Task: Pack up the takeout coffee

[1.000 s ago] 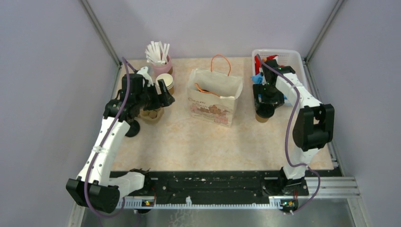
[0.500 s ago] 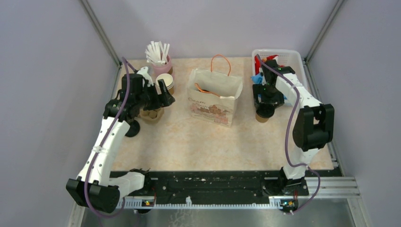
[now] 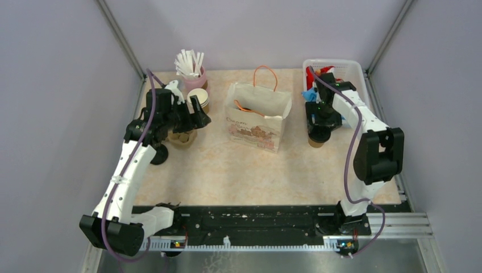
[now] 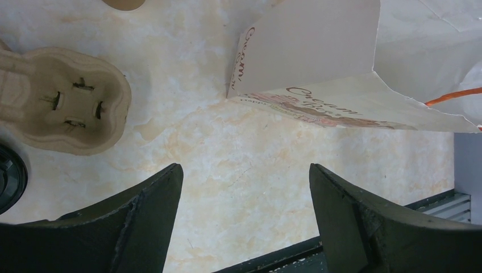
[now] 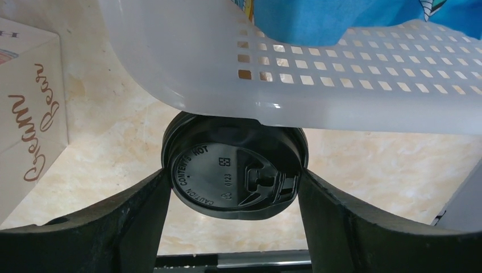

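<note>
One takeout coffee cup [image 3: 316, 141], brown with a black lid [image 5: 233, 173], stands by the near left corner of the white basket [image 5: 227, 68]. My right gripper [image 5: 234, 187] is down over it, and both fingers [image 5: 142, 216] press the lid's rim from either side. A loose black lid lies at the left of the table; it just shows in the left wrist view. My left gripper [image 4: 244, 182] hovers open over bare table with nothing between its fingers, beside the cardboard cup carrier [image 4: 62, 108]. The paper bag [image 3: 256, 122] stands open in the middle.
The basket [image 3: 349, 71] at the back right holds blue and red packets [image 5: 341, 17]. A pink cup of white straws [image 3: 193, 71] and a stack of lidless cups [image 3: 199, 98] stand at the back left. The cup carrier [image 3: 183, 137] lies under the left arm.
The right gripper's jaws have narrowed onto the cup's lid. The left arm has not moved.
</note>
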Robot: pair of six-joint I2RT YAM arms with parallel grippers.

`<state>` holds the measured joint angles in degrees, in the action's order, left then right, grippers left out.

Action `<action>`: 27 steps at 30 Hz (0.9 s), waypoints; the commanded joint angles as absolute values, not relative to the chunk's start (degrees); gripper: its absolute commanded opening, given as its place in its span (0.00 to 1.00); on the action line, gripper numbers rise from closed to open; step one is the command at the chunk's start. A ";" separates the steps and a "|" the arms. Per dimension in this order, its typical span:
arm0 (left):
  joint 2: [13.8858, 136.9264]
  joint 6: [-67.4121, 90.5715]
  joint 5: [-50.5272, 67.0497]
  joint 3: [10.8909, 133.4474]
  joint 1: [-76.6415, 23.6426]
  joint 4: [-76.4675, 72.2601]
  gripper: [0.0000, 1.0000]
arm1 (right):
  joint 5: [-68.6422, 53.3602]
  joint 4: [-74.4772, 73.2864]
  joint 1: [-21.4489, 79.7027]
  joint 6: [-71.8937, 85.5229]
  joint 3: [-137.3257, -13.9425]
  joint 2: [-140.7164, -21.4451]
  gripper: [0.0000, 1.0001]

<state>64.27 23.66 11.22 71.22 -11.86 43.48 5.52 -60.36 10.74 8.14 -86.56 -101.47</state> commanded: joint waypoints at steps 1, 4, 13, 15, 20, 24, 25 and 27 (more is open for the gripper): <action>64.69 24.95 14.05 73.02 -11.51 41.28 0.88 | 7.38 -58.47 11.07 8.35 -84.65 -96.25 0.75; 65.36 25.91 16.03 74.29 -11.43 41.28 0.89 | 6.69 -57.78 11.06 8.06 -82.91 -92.84 0.75; 71.16 23.21 22.70 83.06 -11.43 33.80 0.85 | -4.23 -56.90 13.86 10.67 -75.78 -74.07 0.75; 74.18 22.00 24.67 85.62 -11.50 30.40 0.83 | -6.79 -56.88 13.94 11.51 -74.80 -69.35 0.75; 84.75 19.82 23.15 94.08 -13.62 31.28 0.75 | -7.85 -60.36 14.11 9.46 -76.71 -62.01 0.74; 92.57 14.56 15.44 103.89 -18.26 39.12 0.72 | -6.48 -62.76 15.22 9.37 -80.28 -59.78 0.74; 93.80 13.25 13.89 105.63 -19.52 40.89 0.72 | -6.60 -63.06 15.24 9.60 -81.15 -59.50 0.74; 95.96 12.03 10.11 107.82 -21.81 43.76 0.71 | -6.66 -64.18 15.29 10.11 -84.08 -59.51 0.74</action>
<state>93.41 17.76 17.74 101.62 -17.41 37.34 -6.17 -62.46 14.85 10.04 -78.24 -60.38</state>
